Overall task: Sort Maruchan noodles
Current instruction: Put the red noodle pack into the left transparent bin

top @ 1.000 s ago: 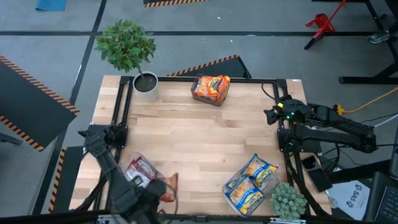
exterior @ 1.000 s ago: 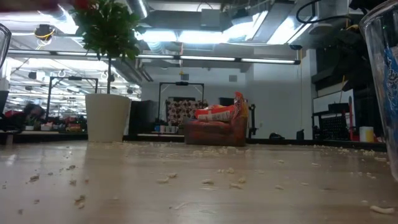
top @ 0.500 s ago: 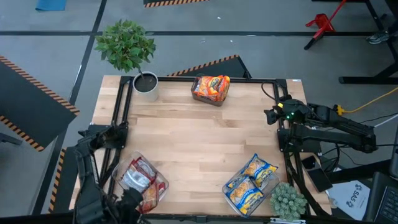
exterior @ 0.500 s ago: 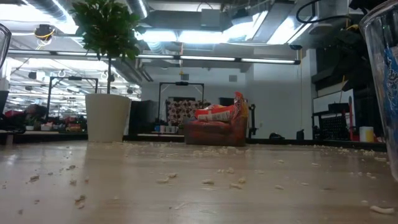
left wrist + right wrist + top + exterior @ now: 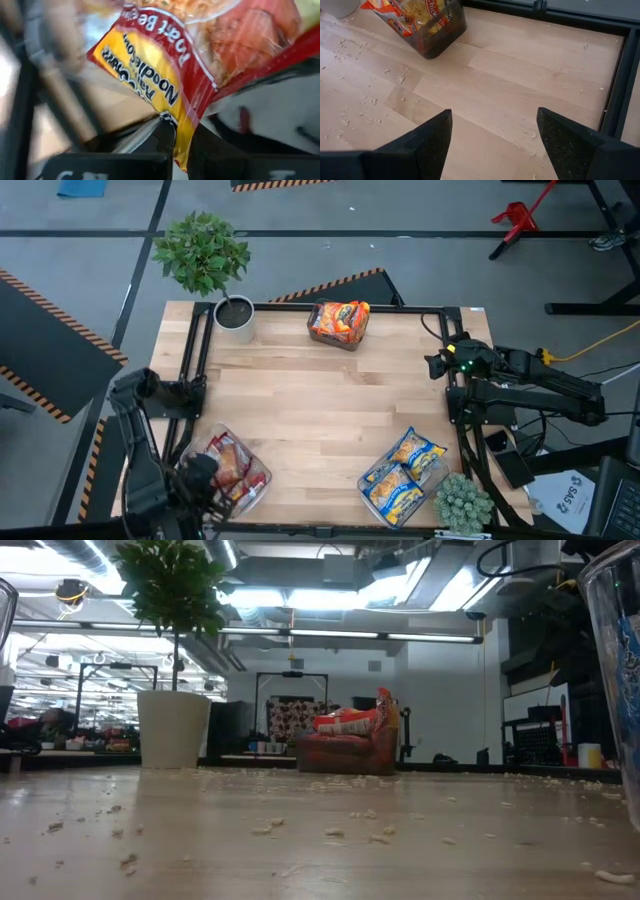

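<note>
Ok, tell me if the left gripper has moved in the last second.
Yes. In the high view the left gripper has slid toward the table's left edge, from over the middle of the red packets' bin to its left side.

the desk (image 5: 320,395) is pale, matt wood with visible grain and scattered crumbs, the noodle packets (image 5: 165,65) are glossy crinkled plastic, the bins (image 5: 432,30) are clear smooth plastic, and the right claw (image 5: 490,145) looks matt black.
</note>
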Controlling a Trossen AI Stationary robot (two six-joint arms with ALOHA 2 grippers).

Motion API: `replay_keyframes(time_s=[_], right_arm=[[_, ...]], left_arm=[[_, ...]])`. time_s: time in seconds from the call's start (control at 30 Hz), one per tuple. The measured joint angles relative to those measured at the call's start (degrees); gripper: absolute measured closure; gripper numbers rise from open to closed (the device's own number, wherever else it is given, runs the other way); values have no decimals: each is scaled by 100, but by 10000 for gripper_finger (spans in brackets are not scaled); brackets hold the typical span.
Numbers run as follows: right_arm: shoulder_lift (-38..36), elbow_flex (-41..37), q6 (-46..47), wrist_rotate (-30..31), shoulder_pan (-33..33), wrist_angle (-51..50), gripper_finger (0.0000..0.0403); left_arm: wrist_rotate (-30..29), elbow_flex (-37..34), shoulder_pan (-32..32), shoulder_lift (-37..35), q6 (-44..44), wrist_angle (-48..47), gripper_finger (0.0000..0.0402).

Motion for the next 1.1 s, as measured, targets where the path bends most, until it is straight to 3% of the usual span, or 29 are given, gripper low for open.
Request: replay_keyframes(time_s=[0.17,0.53,0.87,1.1], right_arm=[[-1,-2,0,0,1,-2,123],[-1,-2,0,0,1,-7,123],[-1,-2,-2,-2,1,-8,123],[-2,-2,-28,-15,-1,-9,123]], left_arm=[[469,-748,-69,-403,-251,-8,390],[423,-1729,112,-363,-326,49,387],[466,-2391,290,-357,71,926,383],[262,-2539,290,-357,670,1476,334]])
